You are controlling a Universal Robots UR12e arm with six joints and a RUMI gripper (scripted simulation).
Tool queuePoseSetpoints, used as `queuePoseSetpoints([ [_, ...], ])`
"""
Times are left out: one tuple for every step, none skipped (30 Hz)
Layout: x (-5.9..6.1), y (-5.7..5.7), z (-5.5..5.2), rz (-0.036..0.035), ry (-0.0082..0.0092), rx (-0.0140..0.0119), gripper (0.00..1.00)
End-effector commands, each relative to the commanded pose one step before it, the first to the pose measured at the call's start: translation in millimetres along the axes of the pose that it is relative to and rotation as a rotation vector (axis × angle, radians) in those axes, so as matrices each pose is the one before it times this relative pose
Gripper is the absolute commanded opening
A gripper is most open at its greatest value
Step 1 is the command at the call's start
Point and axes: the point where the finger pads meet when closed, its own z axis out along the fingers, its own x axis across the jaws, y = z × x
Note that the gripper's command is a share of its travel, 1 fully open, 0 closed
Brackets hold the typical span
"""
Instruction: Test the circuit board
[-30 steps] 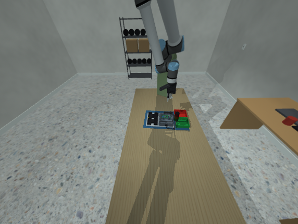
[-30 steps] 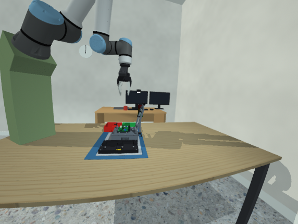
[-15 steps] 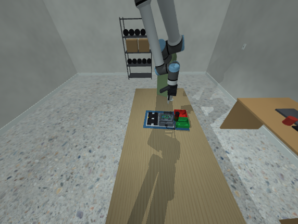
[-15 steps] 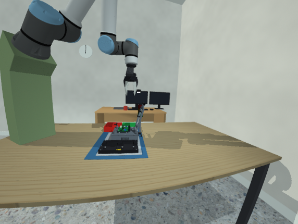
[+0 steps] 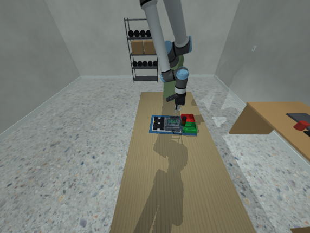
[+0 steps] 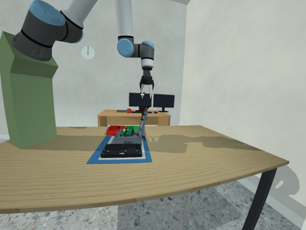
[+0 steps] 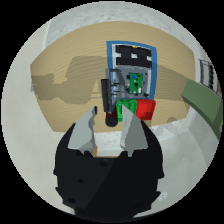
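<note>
From above, the tray (image 5: 159, 127) (image 6: 121, 152) (image 7: 133, 56) is seen at nine o'clock of the tester (image 5: 173, 129) (image 6: 128, 140) (image 7: 148, 80); on that, the green board (image 5: 173, 121) (image 6: 127, 131) (image 7: 135, 83) is laid, its holes too small to be made out. Toward twelve, the hand (image 5: 176, 109) (image 6: 146, 97) (image 7: 108, 106) is parted, nothing gripped.

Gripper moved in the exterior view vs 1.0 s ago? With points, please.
Yes. The gripper (image 5: 177, 110) (image 6: 146, 97) (image 7: 108, 106) has shifted rightward in the exterior view: it was left of the left monitor (image 6: 135, 100), and its fingers now overlap that screen.
</note>
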Motion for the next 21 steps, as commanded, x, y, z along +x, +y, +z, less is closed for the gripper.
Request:
queuePoseSetpoints([
  [-13.46, 1.42, 1.38, -0.00006, 0.0057, 0.00076, 0.3],
  [-0.22, -0.07, 0.03, 0.00008, 0.00004, 0.00008, 0.3],
  [0.0, -0.41, 0.16, 0.00041, 0.0002, 0.0004, 0.3],
  [0.0, 0.0, 0.0, 0.0, 0.0, 0.0, 0.3],
  [0.0, 0.0, 0.0, 0.0, 0.0, 0.0, 0.3],
  [-0.32, -0.7, -0.24, 0.00053, -0.00058, 0.00033, 0.3],
  [0.88, 0.15, 0.17, -0.00039, 0.00089, -0.0002, 0.3],
  [0.73, 0.14, 0.36, -0.00034, 0.00084, -0.00017, 0.3],
  [0.28, 0.04, 0.54, -0.0001, 0.00031, -0.00004, 0.3],
  [-0.02, -0.03, 0.78, 0.00006, -0.00001, 0.00006, 0.3],
  [-0.28, -0.22, 0.68, 0.00029, -0.00053, 0.00018, 0.3],
  [-0.35, -0.29, 0.82, 0.00037, -0.00063, 0.00023, 0.3],
  [-0.25, -0.31, 1.06, 0.00026, -0.00022, 0.00019, 0.3],
  [-0.28, -0.35, 1.23, 0.00028, -0.0002, 0.00022, 0.3],
  [-0.35, -0.39, 1.36, 0.00031, -0.00026, 0.00024, 0.3],
  [-0.39, -0.02, 1.33, -0.00007, -0.00044, -0.00012, 0.3],
  [-0.07, 0.05, 1.47, -0.00016, -0.00011, -0.00018, 0.3],
  [0.0, 0.04, 1.52, 0.0, -0.00002, -0.00012, 0.3],
  [0.01, 0.0, 1.54, 0.0, 0.0, 0.0, 0.3],
  [0.01, 0.0, 1.52, 0.0, 0.0, 0.0, 0.3],
  [0.0, 0.0, 0.0, 0.0, 0.0, 0.0, 0.3],
])
